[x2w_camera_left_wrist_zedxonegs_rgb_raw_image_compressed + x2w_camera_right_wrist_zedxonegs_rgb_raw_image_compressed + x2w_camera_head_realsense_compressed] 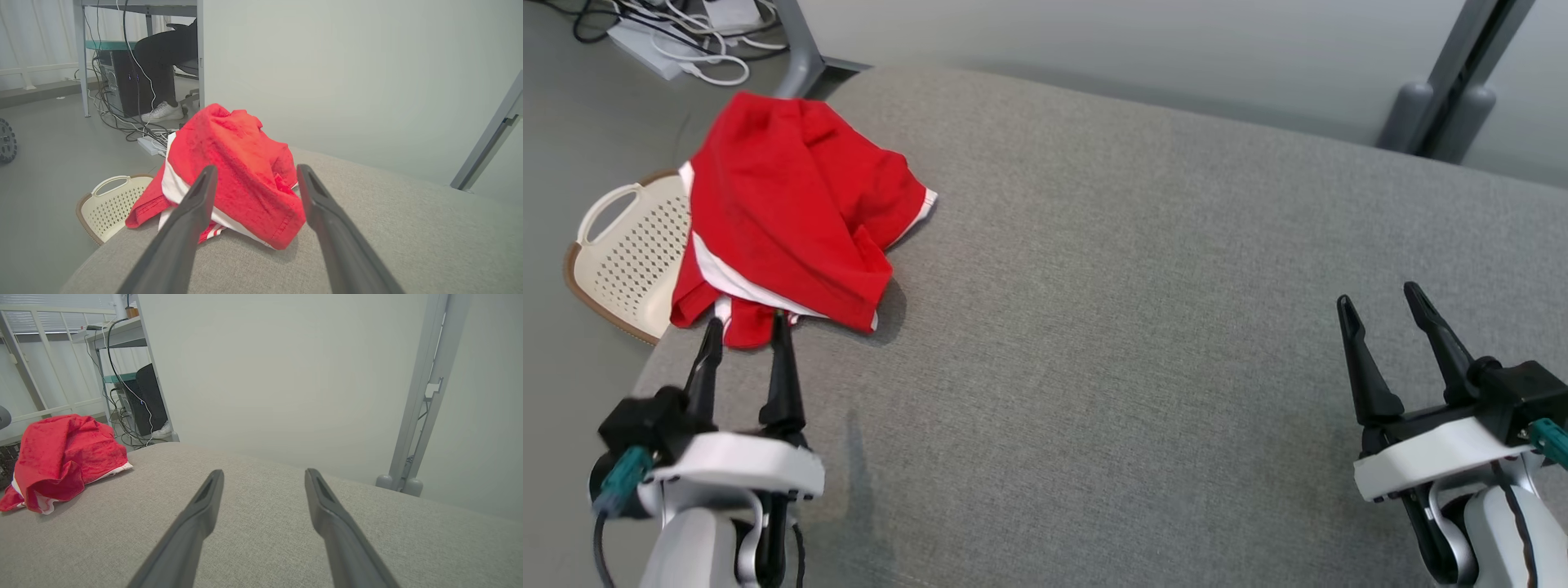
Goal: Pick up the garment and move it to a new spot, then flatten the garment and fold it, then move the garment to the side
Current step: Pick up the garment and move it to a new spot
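Our left gripper [748, 320] is hanging at the lower left with fingers spread wide and gripping nothing, tips at the near hem of the red garment [784, 204]. We are seeing the garment lying crumpled at the left end of the grey cushion [1135, 327], one edge drooping above a pale basket [629, 245]. Our right gripper [1377, 294] is hovering far right, fingers likewise spread and empty.

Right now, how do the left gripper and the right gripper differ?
The left gripper has its tips at the garment; the right gripper is over bare cushion, far from it. The left is by the cushion's left corner, the right at its right side. Both are open, empty.
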Motion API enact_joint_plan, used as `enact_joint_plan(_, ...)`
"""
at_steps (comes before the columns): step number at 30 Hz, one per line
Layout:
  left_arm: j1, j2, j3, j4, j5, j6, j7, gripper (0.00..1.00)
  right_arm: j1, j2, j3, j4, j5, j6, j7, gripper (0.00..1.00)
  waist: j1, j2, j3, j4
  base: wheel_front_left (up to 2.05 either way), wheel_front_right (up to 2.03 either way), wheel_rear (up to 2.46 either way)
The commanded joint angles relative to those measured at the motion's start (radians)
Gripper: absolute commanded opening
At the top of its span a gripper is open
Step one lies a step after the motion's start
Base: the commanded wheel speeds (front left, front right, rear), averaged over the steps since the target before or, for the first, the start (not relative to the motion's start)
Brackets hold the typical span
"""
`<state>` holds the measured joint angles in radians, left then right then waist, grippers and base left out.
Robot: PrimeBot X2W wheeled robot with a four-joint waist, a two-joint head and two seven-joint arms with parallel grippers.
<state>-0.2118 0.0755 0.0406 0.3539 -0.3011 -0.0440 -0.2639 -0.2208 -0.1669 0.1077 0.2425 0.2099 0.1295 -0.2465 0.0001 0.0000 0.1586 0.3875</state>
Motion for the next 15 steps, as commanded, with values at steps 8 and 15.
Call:
enact_joint_plan(8,-0.193,0.014,-0.053,0.202,-0.011,-0.036,0.083,1.00,-0.052,-0.031,0.011,-0.026,-0.005,0.002,0.024,1.00,-0.0001,0.0000,0.123,-0.087,0.00,0.00,0.00)
enact_joint_plan(15,-0.323,0.034,-0.060,0.423,-0.033,-0.048,0.137,1.00,-0.076,-0.045,0.005,-0.041,0.001,0.002,0.025,1.00,-0.0001,0.0000,0.178,-0.118,0.00,0.00,0.00)
